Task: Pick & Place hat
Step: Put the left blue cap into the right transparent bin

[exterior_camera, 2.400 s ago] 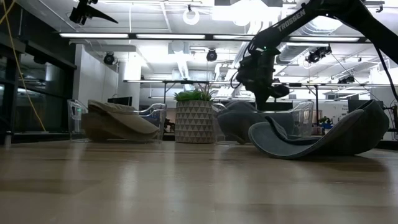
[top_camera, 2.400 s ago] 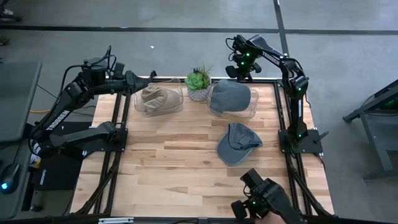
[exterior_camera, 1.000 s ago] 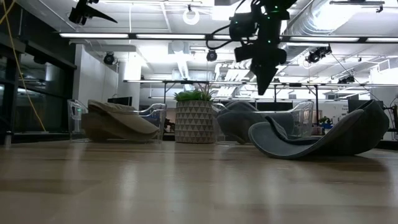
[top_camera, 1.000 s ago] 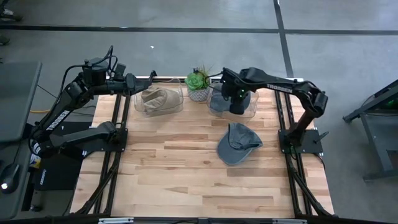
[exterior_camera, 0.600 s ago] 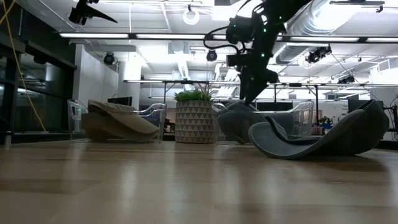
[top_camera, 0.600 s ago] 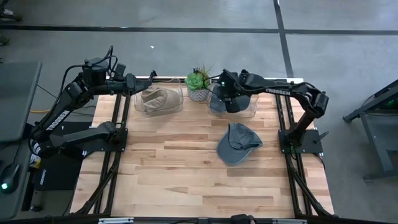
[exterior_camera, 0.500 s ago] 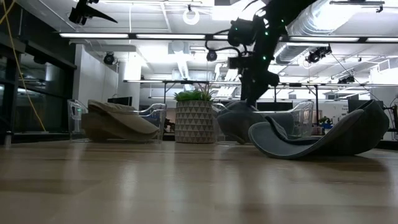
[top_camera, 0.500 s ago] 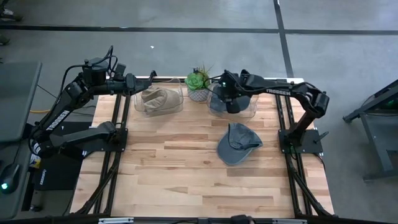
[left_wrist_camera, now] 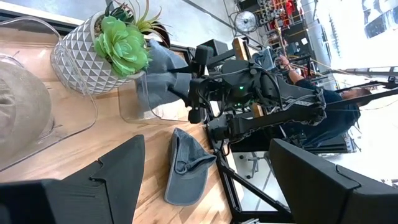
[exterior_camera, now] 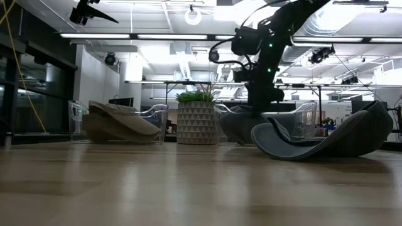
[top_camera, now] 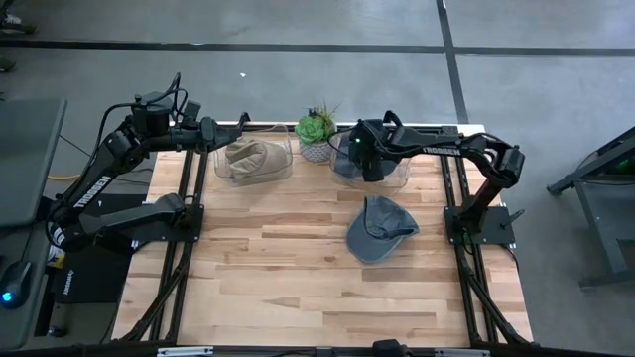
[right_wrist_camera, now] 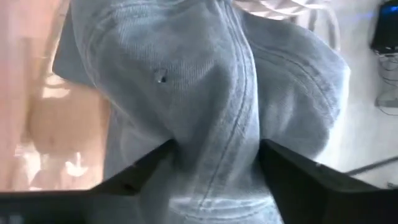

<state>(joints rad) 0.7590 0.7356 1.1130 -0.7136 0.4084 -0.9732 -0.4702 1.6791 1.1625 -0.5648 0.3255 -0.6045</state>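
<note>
Two clear bins sat at the counter's [top_camera: 298,268] far edge: the right bin [top_camera: 397,174] held a grey hat [top_camera: 349,159] directly under the right claw [top_camera: 369,171], the left bin [top_camera: 283,162] held a tan hat [top_camera: 250,159] just beside the left claw [top_camera: 210,131]. Potted succulent [top_camera: 317,129] stood between the bins. A second grey hat [top_camera: 379,228] lay loose on the counter, nearer than the right claw. Right claw's fingers [right_wrist_camera: 143,171] straddled a fold of the binned grey hat [right_wrist_camera: 205,93], pressed into the cloth; whether clamped, cannot tell. Left claw spread, holding nothing. Versus a second earlier, the right claw had shifted sideways, turned and opened; hats and left arm unchanged.
</note>
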